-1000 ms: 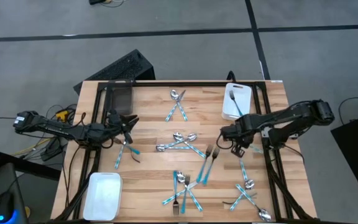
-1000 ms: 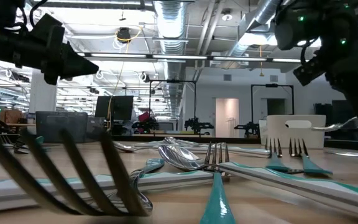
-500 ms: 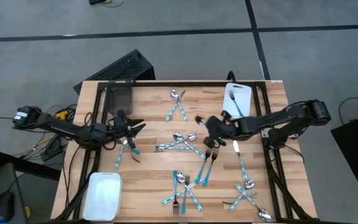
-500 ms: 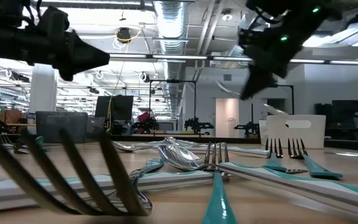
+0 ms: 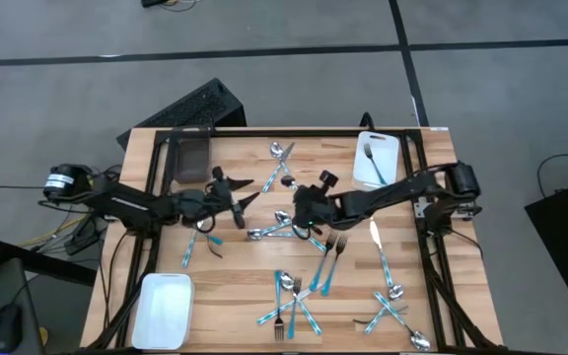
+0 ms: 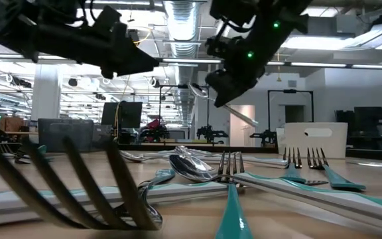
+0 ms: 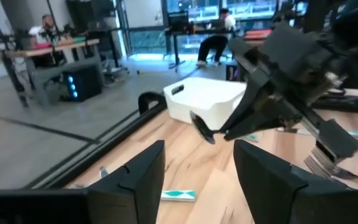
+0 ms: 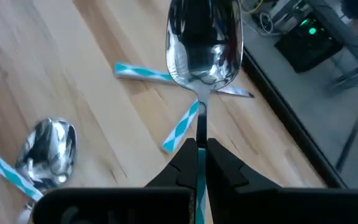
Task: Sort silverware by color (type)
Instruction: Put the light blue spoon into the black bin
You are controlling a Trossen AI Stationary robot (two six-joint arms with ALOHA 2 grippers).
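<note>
Right hand (image 8: 197, 151) pinches a spoon (image 8: 204, 50) by its handle tip mid-tabletop, facing the part-open, empty left hand (image 7: 197, 171); mistimed transfer risks dropping it.

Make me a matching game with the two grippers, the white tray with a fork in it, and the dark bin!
1. left gripper
2. right gripper
3. white tray
4. dark bin

A. far right corner of the table
B. shut on a spoon
C. far left corner of the table
D. open, holding nothing

Pairs: 1-D, 2-B, 3-A, 4-C
</note>
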